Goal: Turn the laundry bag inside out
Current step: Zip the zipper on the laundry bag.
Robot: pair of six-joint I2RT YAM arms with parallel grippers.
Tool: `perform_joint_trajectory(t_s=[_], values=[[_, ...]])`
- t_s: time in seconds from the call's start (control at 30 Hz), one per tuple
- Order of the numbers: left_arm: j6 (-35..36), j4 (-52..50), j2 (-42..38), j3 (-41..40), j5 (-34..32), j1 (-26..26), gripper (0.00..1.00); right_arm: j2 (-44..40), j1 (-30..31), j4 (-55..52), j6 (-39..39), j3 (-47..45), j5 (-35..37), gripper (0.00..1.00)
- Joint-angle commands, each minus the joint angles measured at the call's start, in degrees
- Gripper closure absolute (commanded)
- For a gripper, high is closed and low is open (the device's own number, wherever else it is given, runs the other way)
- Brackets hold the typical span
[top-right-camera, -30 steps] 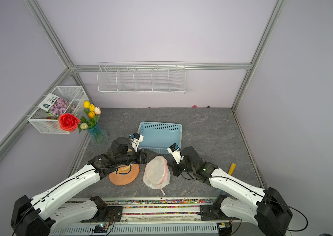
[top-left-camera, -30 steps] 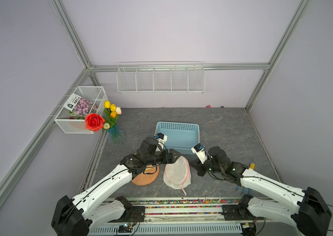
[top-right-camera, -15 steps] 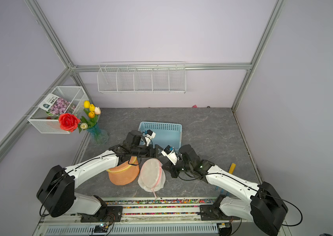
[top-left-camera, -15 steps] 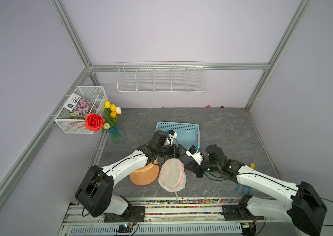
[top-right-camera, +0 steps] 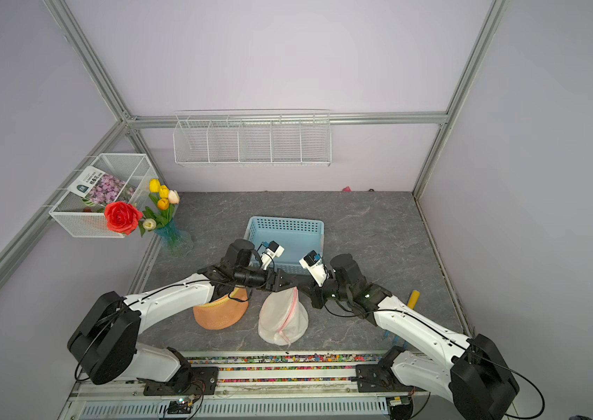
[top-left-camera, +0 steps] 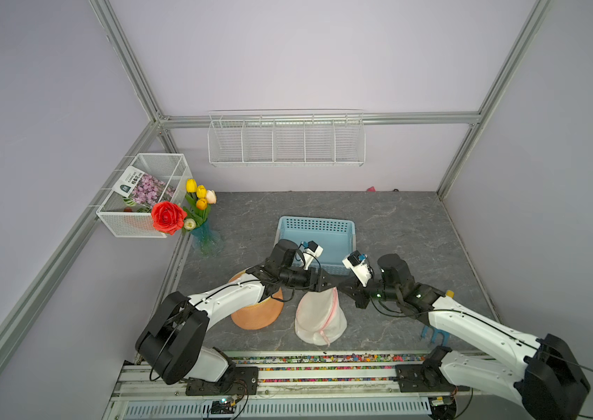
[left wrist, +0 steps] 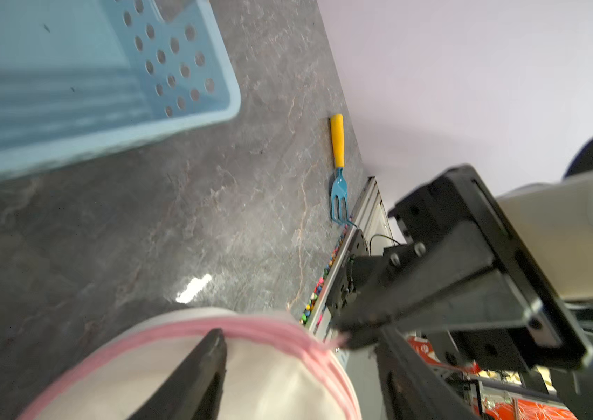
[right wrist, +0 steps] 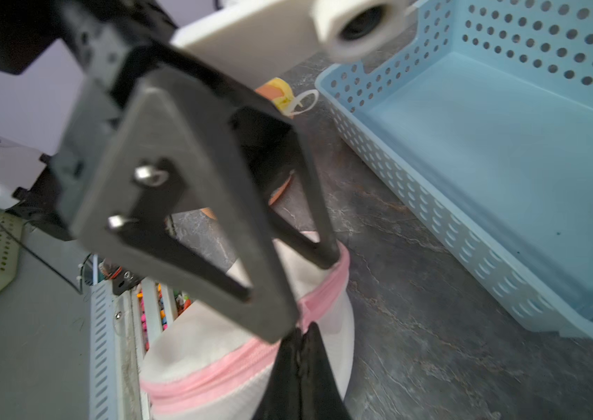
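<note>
Bag [top-left-camera: 320, 316] standing on table [top-left-camera: 396, 225], peak up, btwn both arms. R gripper [right wrist: 300, 336] pinching its zip rim, jaws closed. L gripper [top-left-camera: 325, 285] straddling rim from opp. side, jaws apart, gripping nothing.

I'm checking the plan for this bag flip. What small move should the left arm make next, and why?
Probably close the left gripper on the pink rim. The right gripper is shut on that rim, holding the bag up, while the left's fingers stand open at the mouth; a second hold would let the arms spread it.
</note>
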Motion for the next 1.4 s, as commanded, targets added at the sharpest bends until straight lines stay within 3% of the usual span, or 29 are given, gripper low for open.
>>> perform_joint_trajectory(t_s=[0.0,0.33,0.5,0.63,0.8,0.87,0.97,1.1,1.37], values=[[0.2,0.0,-2.3,-1.2,0.5,-1.5,0.36,-0.2,-0.7,2.4,1.4,-1.1,2.5,1.0],[2.4,-6.3,-3.7,0.8,-8.4,-5.6,0.44,-1.6,-2.1,2.8,2.2,-2.4,0.6,1.0],[2.1,-12.7,-11.8,1.6,-28.8,-5.6,0.21,-1.3,-2.3,2.9,1.9,-2.5,-2.0,1.0],[-4.1,-12.3,-11.3,1.2,-32.0,-3.9,0.22,-0.4,-2.3,3.1,2.0,-1.8,-2.5,1.0],[-1.1,-24.2,-3.0,11.2,-31.8,-4.0,0.21,0.2,-2.3,2.2,1.4,-0.6,-4.0,1.0],[-1.4,-29.0,1.0,15.2,-29.1,-2.0,0.25,0.3,-2.3,1.2,0.5,-0.2,-5.0,1.0],[-4.3,-34.7,3.8,19.5,-27.3,0.3,0.25,0.3,-2.3,0.2,-0.9,0.2,-6.2,1.0],[-8.4,-44.0,8.9,25.2,-20.0,2.9,0.27,2.1,-2.1,-2.2,-2.8,2.0,-7.1,1.0],[-24.4,-38.4,8.4,19.0,-9.9,3.9,0.35,1.8,-0.6,-4.4,-4.0,2.6,-3.5,1.0]])
